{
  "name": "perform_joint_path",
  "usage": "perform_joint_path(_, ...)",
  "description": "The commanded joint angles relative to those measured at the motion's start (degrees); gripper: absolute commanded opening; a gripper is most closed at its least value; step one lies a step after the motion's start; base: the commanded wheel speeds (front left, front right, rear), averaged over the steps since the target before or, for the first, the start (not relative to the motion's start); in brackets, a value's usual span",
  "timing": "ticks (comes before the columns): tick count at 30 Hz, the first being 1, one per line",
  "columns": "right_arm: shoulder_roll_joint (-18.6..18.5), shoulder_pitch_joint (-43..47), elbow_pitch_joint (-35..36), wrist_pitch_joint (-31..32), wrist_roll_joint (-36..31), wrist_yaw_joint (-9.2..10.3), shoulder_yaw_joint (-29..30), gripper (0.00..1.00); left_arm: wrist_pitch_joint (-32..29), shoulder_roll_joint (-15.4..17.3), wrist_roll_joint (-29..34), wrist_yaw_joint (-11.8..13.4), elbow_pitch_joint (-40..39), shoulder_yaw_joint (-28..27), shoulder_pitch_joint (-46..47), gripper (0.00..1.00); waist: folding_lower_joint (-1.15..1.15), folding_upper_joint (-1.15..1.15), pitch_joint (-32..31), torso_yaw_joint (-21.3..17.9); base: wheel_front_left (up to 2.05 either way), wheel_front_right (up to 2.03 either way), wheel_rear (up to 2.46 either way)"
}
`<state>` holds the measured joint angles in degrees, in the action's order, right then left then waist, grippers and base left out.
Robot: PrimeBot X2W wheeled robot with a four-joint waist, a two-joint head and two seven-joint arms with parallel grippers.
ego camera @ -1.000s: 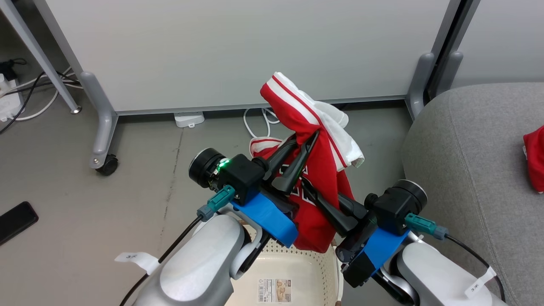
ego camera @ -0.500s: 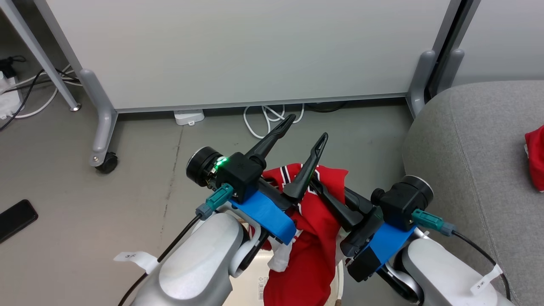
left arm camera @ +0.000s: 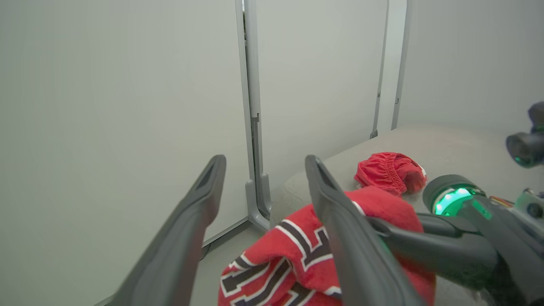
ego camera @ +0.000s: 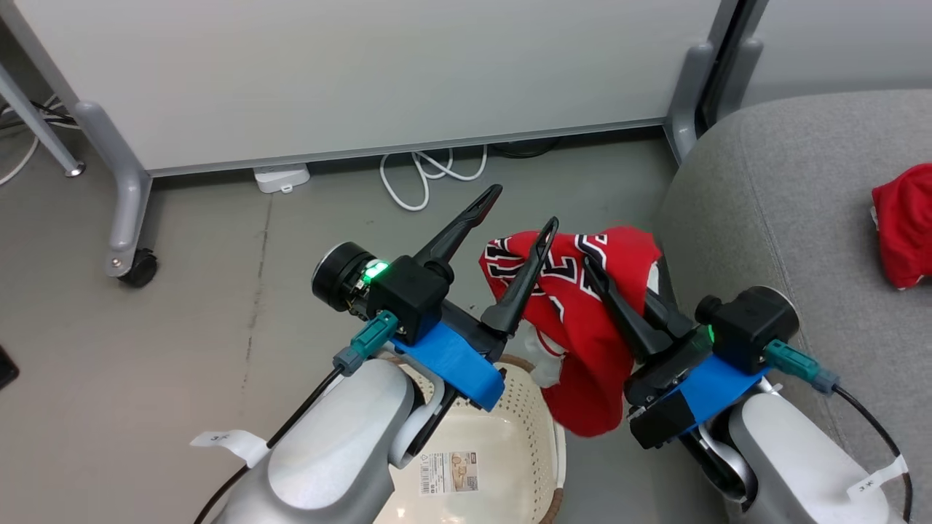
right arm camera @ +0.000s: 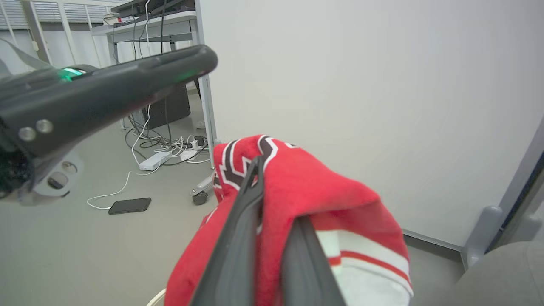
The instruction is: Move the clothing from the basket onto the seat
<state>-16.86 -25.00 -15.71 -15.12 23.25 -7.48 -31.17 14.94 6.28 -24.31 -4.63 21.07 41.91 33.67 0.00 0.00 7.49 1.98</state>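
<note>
The red jersey (ego camera: 582, 327) with black-and-white lettering hangs from my right gripper (ego camera: 593, 268), which is shut on its upper fold, above the basket's right side and close to the seat's edge. In the right wrist view the jersey (right arm camera: 306, 191) drapes over the tip of that gripper's right finger. My left gripper (ego camera: 524, 209) stands open and empty just left of the jersey, and its fingers (left arm camera: 191, 221) are spread wide. The cream perforated basket (ego camera: 539, 415) sits below the arms, its sticker showing on the bare bottom. Red shorts (ego camera: 903, 225) lie on the grey seat (ego camera: 786, 182).
A white partition on grey caster legs (ego camera: 124, 196) stands behind, with a white cable loop (ego camera: 429, 171) and a power strip (ego camera: 280, 177) at its foot. A dark phone (right arm camera: 129, 205) lies on the grey floor. A desk with cables is further off.
My left gripper opened and let go of the jersey. My right gripper, still shut on it, has carried it toward the seat. The camera turned right.
</note>
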Motion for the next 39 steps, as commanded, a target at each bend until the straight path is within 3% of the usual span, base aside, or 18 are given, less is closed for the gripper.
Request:
perform_joint_path(1,0.14,1.0,0.5,-0.05,-0.71,-0.03,1.53,0.0,0.22,0.21,0.19,0.03,-0.16,0.14,1.07,1.0,0.0,0.0,1.28,-1.58,0.0,0.0,0.0)
perform_joint_path(27,2.58,5.46,2.93,-0.05,-2.93,-0.03,13.41,0.0,0.31,0.03,1.71,-0.65,1.6,2.87,3.31,1.0,0.0,0.0,6.33,-16.05,0.0,0.0,0.0)
perform_joint_path(39,4.17,8.46,3.72,-0.05,-3.57,-0.03,17.06,0.0,0.33,-0.56,1.69,-0.94,2.21,4.11,3.64,1.0,0.0,0.0,7.11,-18.37,0.0,0.0,0.0)
